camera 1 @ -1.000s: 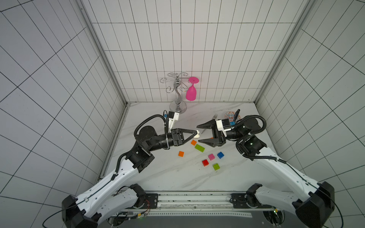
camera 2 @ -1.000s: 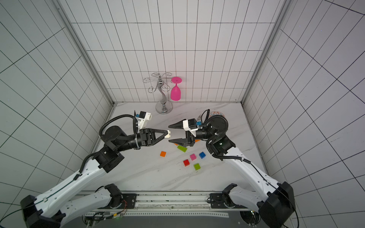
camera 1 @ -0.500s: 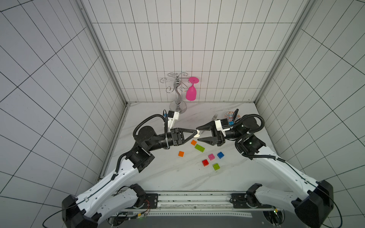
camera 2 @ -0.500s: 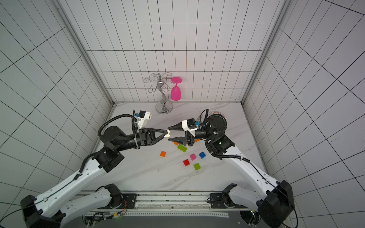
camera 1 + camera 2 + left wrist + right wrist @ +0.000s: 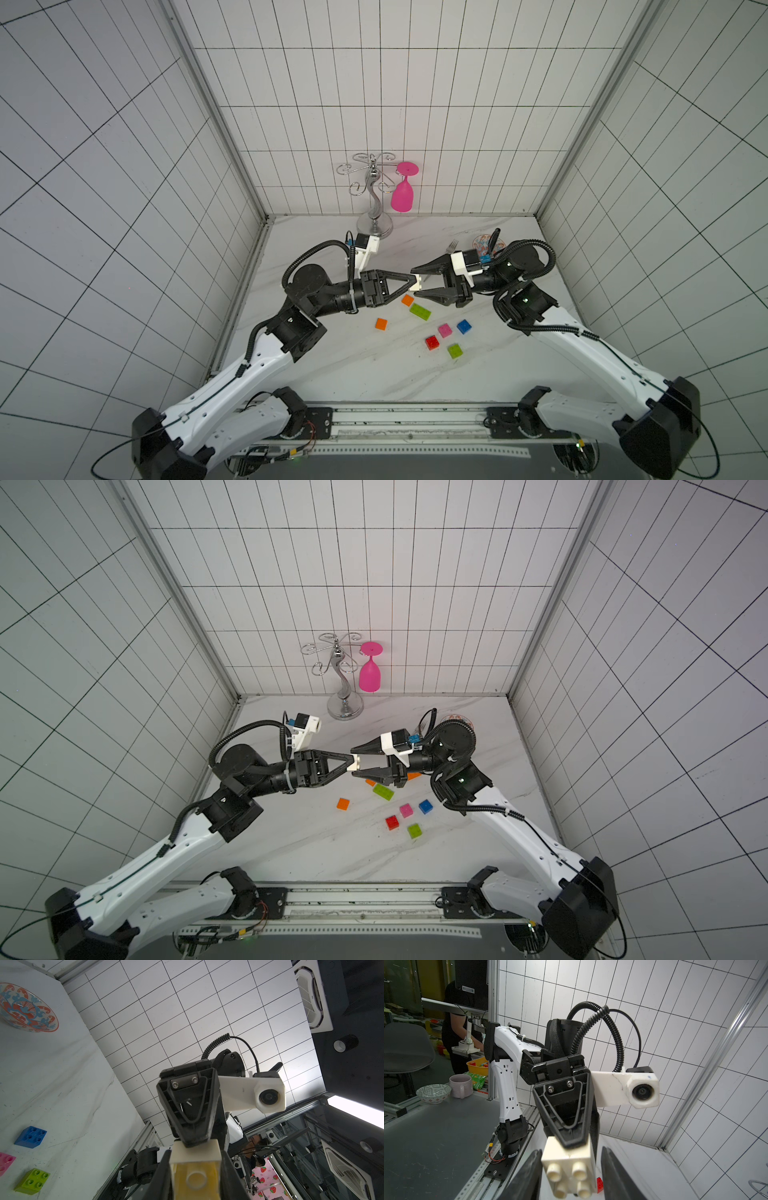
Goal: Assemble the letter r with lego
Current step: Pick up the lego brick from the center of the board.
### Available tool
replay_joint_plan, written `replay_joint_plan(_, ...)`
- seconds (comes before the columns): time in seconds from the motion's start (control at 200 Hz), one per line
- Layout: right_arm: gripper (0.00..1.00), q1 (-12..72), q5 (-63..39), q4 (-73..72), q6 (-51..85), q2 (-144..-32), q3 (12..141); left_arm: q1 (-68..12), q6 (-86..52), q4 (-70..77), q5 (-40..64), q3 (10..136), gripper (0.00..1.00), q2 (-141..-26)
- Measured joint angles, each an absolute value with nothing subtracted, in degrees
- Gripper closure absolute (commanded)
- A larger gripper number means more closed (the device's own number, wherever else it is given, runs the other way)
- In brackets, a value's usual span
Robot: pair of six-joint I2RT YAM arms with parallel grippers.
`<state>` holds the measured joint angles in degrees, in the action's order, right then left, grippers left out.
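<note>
Nearest us, loose lego on the table: lime square, red, pink, blue, orange, then the long lime, none of them in a gripper.

Above them, in mid-air, here's the action. The left gripper is clamped on the cream brick, reaching toward 3 o'clock in both top views. The right gripper meets it head-on from 3, pointing at 9, its jaws parted at 12 and 6 of the brick. The right wrist view shows one jaw just beside it and a clear gap at the other, so there's no grip there yet.

The studs face 3, straight into the right gripper, and the hollow underside faces the left. It's a square brick, so there's no long axis to worry about. It looks like a handover: right should close on those free faces before left lets go.

Far back sit the bowl and stand, out of it.
</note>
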<state>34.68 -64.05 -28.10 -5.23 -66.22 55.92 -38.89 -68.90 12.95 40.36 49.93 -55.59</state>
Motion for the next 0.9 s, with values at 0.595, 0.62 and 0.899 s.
replay_joint_plan(0.595, 0.7, 34.68, -64.05, -28.53, -6.46, -66.81, 55.92, -38.89, -70.39, 13.04, 40.62, 50.41, 1.0, -56.14)
replay_joint_plan(0.62, 0.73, 34.68, -64.03, -28.62, -6.66, -66.81, 55.92, -38.89, -70.54, 13.06, 40.6, 50.46, 1.0, -56.14)
replay_joint_plan(0.899, 1.0, 34.65, -61.36, -26.44, -5.15, -65.54, 55.7, -38.59, -66.72, 8.71, 38.09, 50.92, 0.01, -55.27)
